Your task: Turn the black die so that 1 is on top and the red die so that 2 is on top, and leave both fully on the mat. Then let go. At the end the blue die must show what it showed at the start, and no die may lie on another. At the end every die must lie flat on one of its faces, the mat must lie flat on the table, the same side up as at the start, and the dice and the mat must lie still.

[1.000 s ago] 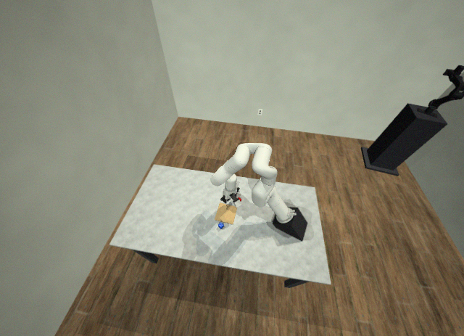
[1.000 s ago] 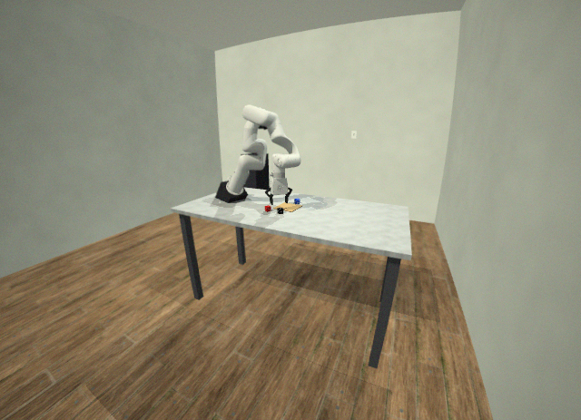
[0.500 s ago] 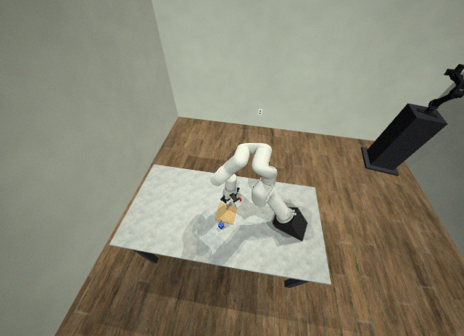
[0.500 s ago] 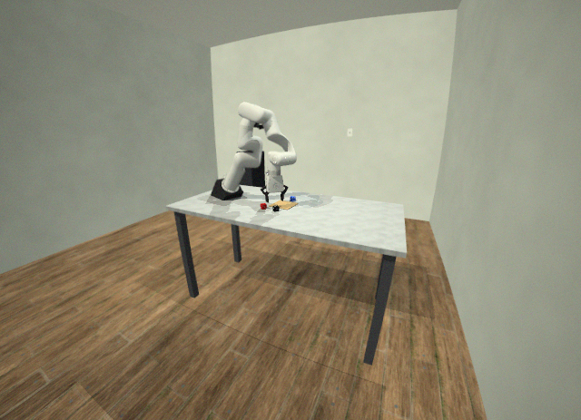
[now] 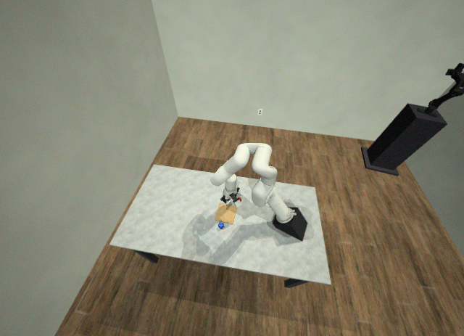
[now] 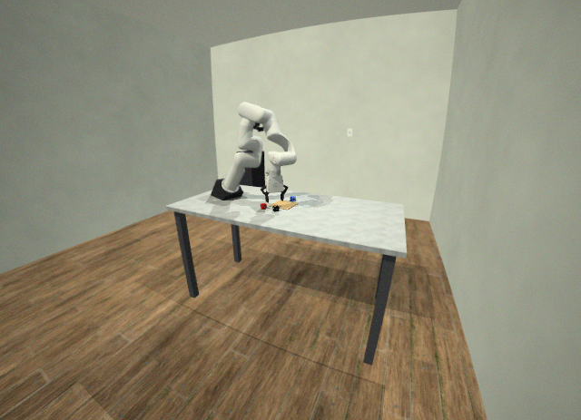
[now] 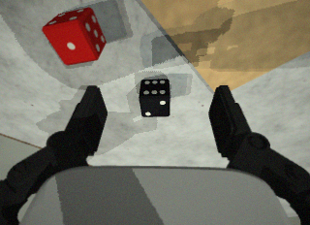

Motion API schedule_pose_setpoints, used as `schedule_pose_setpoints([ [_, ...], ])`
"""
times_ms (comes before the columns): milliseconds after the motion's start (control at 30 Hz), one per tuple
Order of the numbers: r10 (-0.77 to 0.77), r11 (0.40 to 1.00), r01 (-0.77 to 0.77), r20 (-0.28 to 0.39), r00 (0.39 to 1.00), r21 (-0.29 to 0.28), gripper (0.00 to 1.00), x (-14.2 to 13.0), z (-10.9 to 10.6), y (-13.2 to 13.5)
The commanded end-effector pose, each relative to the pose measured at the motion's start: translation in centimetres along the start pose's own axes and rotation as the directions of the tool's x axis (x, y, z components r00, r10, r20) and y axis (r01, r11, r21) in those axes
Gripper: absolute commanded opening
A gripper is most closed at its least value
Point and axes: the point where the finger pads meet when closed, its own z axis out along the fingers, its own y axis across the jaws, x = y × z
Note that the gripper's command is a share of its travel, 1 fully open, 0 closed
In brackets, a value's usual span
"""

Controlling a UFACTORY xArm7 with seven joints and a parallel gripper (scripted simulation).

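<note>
We see the pale table (image 5: 157, 212) (image 6: 356, 219) (image 7: 179, 147) carrying the white arm (image 5: 241, 156) (image 6: 279, 134), which reaches over toward the tan mat (image 5: 225, 214) (image 6: 287, 204) (image 7: 271, 41). Our gripper (image 5: 230, 201) (image 6: 274, 200) (image 7: 157, 99) hangs above the table, jaws fully open, with nothing in their hold. Off the mat, we find the red die (image 5: 240, 199) (image 6: 263, 206) (image 7: 75, 36) near the black die (image 6: 275, 208) (image 7: 155, 98), which sits just beside a mat corner. The black one shows us a six and a two; we cannot tell which is on top. The blue die (image 5: 221, 225) (image 6: 292, 199) lies by another edge of the mat.
</note>
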Motion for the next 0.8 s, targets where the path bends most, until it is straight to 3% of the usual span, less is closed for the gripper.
schedule_pose_setpoints([
  [0,0.0,1.0,0.0,0.002,1.0,-0.001,1.0,0.0,-0.1,0.0],
  [167,0.0,1.0,0.0,0.002,1.0,-0.001,1.0,0.9,-0.1,-0.8],
  [500,0.0,1.0,0.0,0.002,1.0,-0.001,1.0,5.4,0.0,-5.0],
  [767,0.0,1.0,0.0,0.002,1.0,-0.001,1.0,6.5,0.0,-5.9],
])
